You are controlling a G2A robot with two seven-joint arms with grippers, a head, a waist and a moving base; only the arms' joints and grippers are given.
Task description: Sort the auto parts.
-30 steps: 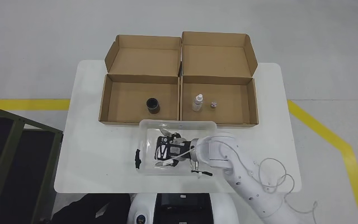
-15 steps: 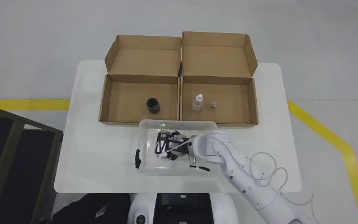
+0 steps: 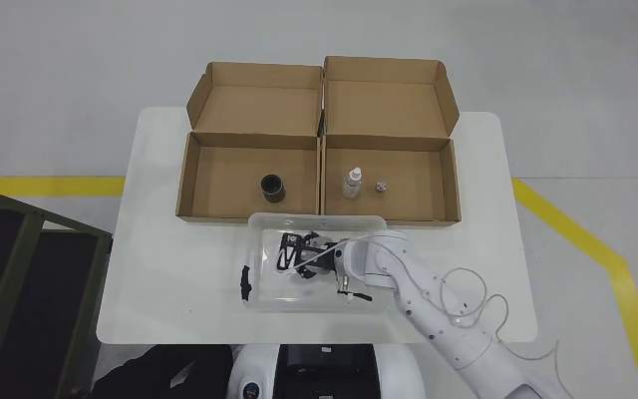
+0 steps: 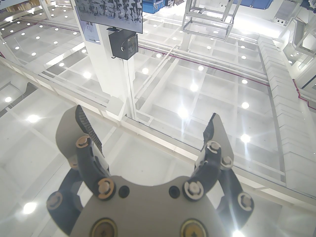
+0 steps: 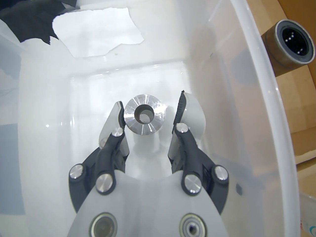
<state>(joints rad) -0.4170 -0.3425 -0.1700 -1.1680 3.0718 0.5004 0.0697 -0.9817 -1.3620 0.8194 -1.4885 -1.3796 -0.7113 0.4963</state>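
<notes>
A silver metal part with a centre hole (image 5: pixel 144 117) stands in the clear plastic bin (image 5: pixel 246 57). My right gripper (image 5: pixel 150 114) is open inside the bin, one finger on each side of the part; one pad (image 5: pixel 121 117) touches its rim. From above, the right gripper (image 3: pixel 297 256) sits in the bin (image 3: pixel 261 221) at the table's front. A dark cylindrical bearing (image 3: pixel 272 187) stands in the left cardboard box (image 3: pixel 194 180); the bearing (image 5: pixel 291 43) lies just beyond the bin wall. My left gripper (image 4: pixel 148 129) is open, pointing up at the ceiling.
The right cardboard box (image 3: pixel 439 185) holds a small white bottle (image 3: pixel 352 182) and a small round part (image 3: pixel 380 186). A piece of black tape sticks out at the bin's left end. A torn white label (image 5: pixel 96 33) marks the bin's left wall.
The right gripper has shifted a little toward the boxes and left inside the bin.
</notes>
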